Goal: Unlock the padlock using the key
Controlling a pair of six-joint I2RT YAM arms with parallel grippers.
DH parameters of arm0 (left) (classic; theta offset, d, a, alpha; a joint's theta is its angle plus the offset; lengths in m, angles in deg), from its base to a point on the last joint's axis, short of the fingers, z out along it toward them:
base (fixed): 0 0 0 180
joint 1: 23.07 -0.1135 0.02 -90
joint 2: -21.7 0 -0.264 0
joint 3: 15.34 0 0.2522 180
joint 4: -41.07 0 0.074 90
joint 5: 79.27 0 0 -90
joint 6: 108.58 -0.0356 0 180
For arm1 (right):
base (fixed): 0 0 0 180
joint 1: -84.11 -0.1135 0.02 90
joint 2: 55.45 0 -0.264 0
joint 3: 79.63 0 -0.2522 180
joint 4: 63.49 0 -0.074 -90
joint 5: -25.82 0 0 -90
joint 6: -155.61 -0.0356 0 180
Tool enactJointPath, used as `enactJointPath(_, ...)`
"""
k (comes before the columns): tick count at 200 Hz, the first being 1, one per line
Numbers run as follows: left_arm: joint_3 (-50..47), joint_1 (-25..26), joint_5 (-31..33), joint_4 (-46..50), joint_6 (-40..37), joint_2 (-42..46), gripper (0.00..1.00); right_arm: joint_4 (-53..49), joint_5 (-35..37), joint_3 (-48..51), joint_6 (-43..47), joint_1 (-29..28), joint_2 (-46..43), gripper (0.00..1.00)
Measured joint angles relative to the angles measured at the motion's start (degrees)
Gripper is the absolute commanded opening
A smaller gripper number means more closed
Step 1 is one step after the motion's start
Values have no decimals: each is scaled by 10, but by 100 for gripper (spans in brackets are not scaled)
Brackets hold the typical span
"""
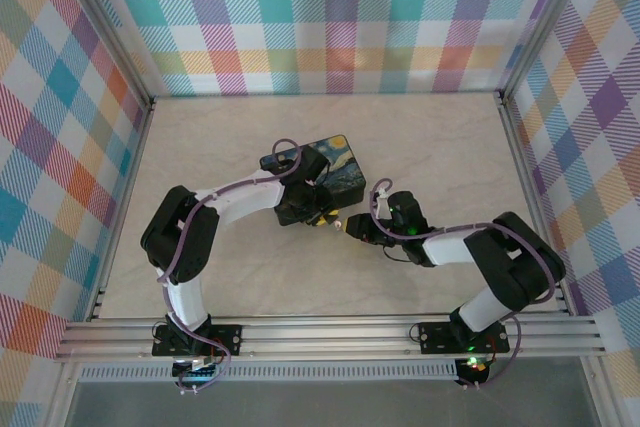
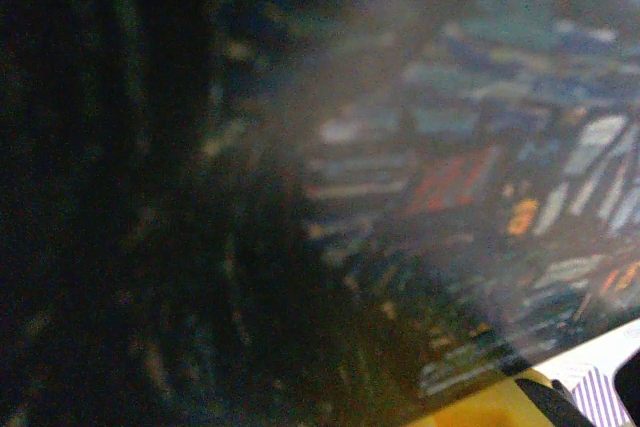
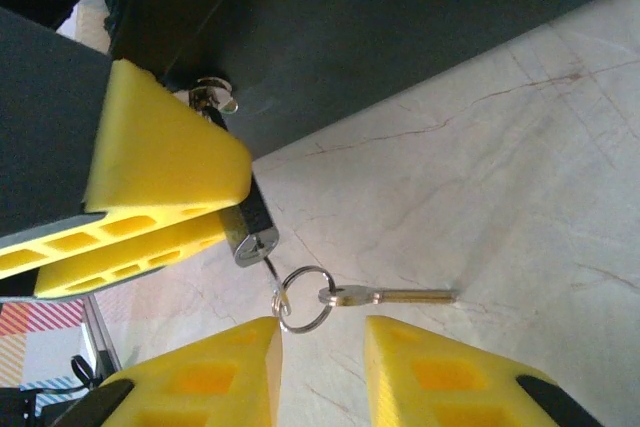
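Robotics laboratory test cell: pale marble-patterned bench (image 1: 200,147), pastel plaid-patterned walls (image 1: 340,17), silvery aluminium frame rails (image 1: 330,332), two black-and-white robot arms (image 1: 185,237).

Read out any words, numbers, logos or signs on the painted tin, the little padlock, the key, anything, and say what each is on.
No readable text anywhere.
Blue-and-yellow swirl-painted rectangular tin: painting only, no lettering legible.
Small dark-bodied padlock with a silvery metal end: no marking legible.
Thin silvery metal key: stamp, if any, too small to read.
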Motion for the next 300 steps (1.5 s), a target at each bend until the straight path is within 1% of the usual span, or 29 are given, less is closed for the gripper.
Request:
enactJointPath(33, -1, -3, 0, 0, 5, 3, 7, 33, -5, -2, -7, -9, 17, 27)
enactJointPath(78, -5, -7, 0, -5, 13, 5, 7, 80, -14, -9, -18, -17, 45, 21)
enactJointPath(99, -8, -7, 0, -10, 15, 7, 7, 90, -17, -13, -24, -17, 61, 20)
enactJointPath(146, -10, -8, -1, -14, 20, 9, 7, 106, -21, -21, -37, -17, 73, 14)
enactJointPath(159, -10, -9, -2, -14, 22, 9, 6, 109, -22, -21, -42, -17, 74, 10)
enactJointPath(174, -12, -10, -2, -17, 26, 9, 6, 118, -24, -21, -48, -16, 80, 8)
enactJointPath(229, -25, -14, -2, -32, 33, 12, 5, 179, -34, -23, -83, -16, 120, 6)
enactJointPath(248, -30, -18, 1, -37, 36, 16, 5, 208, -40, -27, -107, -16, 139, 5)
enactJointPath(252, -31, -19, 2, -38, 37, 17, 5, 216, -42, -28, -115, -16, 145, 0)
enactJointPath(264, -38, -21, 5, -42, 41, 21, 5, 241, -48, -30, -140, -15, 160, 0)
enactJointPath(300, -55, -25, 15, -58, 48, 31, 5, 332, -57, -30, -261, -15, 211, 0)
